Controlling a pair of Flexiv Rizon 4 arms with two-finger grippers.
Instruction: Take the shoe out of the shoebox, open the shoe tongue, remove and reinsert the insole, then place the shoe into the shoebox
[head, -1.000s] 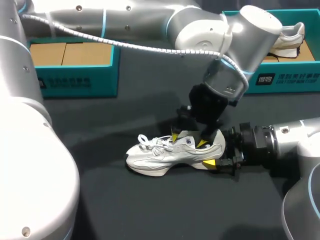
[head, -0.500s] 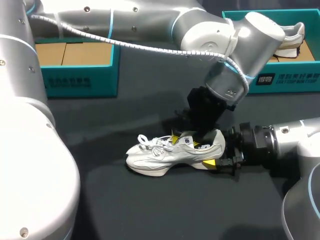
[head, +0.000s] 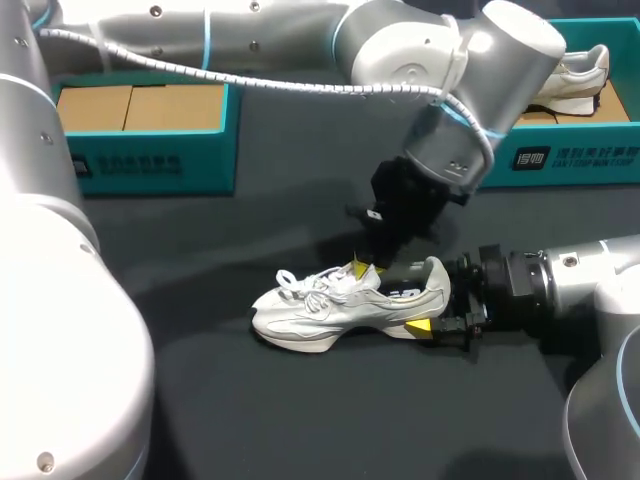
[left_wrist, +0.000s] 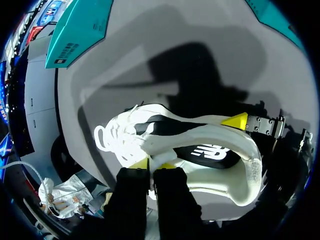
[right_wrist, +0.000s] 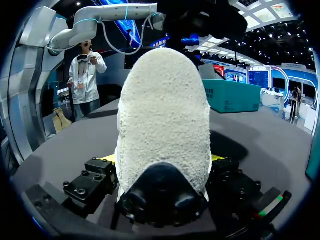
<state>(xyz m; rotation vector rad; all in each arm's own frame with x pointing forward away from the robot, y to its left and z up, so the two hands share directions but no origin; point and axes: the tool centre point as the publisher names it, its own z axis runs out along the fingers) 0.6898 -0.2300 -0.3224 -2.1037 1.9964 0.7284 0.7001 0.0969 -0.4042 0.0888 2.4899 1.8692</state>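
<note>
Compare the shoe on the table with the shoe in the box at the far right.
The table shoe lies on the dark table; the boxed shoe sits in the teal shoebox, partly hidden behind my left arm. The table shoe is held, left gripper on its tongue, right gripper on its heel; the boxed shoe is untouched. Both are pale sneakers.

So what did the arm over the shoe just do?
The left gripper lifted out of the shoe, slid toward the laces and closed on the tongue. The shoe stayed put; the right gripper kept clamping its heel.
</note>
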